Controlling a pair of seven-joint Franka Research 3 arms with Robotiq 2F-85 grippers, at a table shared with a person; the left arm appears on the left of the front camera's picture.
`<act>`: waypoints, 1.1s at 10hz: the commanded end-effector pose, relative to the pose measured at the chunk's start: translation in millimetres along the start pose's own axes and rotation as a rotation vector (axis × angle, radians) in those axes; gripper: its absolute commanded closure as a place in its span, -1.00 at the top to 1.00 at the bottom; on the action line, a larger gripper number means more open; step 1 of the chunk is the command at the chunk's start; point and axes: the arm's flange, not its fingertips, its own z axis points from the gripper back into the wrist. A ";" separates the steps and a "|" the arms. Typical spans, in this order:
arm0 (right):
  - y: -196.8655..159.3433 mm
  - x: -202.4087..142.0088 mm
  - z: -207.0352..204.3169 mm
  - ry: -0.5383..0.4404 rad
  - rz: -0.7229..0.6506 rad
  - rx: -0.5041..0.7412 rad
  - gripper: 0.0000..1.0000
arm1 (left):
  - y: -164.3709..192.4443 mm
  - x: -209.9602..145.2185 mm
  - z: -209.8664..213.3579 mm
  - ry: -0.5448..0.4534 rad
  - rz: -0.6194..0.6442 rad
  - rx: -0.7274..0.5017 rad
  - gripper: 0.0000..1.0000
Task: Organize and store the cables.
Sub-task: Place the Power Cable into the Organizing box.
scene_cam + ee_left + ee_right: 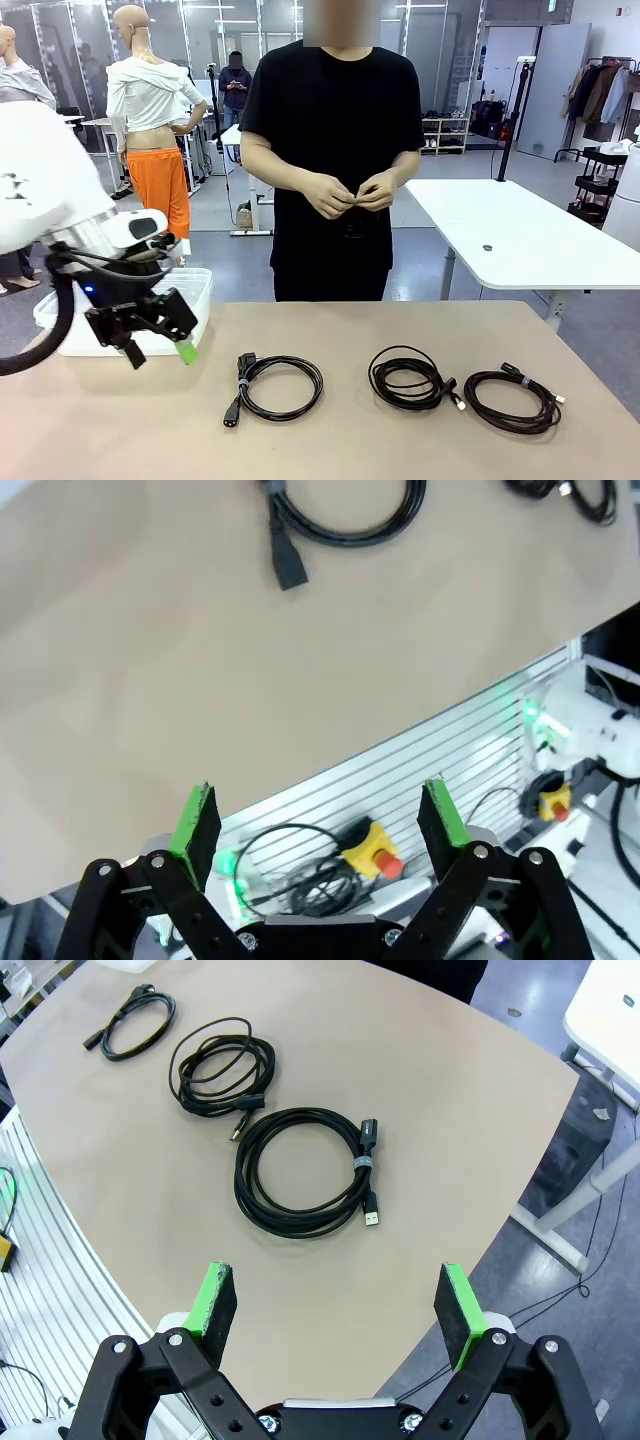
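Three black coiled cables lie in a row on the tan table [330, 440]: a left one [278, 388] with a chunky plug, a middle one [408, 378] and a right one [512, 400]. My left gripper [160, 353] hovers open over the table's left side, left of the left cable, with nothing between its green pads. In the left wrist view, that gripper [318, 810] is open and the left cable [350, 520] lies far ahead. My right gripper [335, 1285] is open and empty short of the right cable [300, 1175], with the middle cable [222, 1065] and the left cable [135, 1022] beyond.
A white plastic bin [200, 285] stands at the table's far left, behind my left gripper. A person stands at the far side with both hands [350, 190] together at the waist. A yellow emergency button [372, 852] sits below the table's near edge.
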 end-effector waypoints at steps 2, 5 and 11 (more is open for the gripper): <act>-0.2 -1.0 1.1 -0.003 0.005 0.002 1.00 | -27.2 34.7 -35.5 -0.084 0.136 0.083 1.00; -0.2 -1.0 1.1 -0.003 0.005 0.002 1.00 | -42.6 78.3 -85.3 -0.130 0.136 0.097 1.00; -0.2 -1.0 1.1 -0.003 0.005 0.002 1.00 | -38.6 127.9 -149.8 -0.196 0.273 0.254 1.00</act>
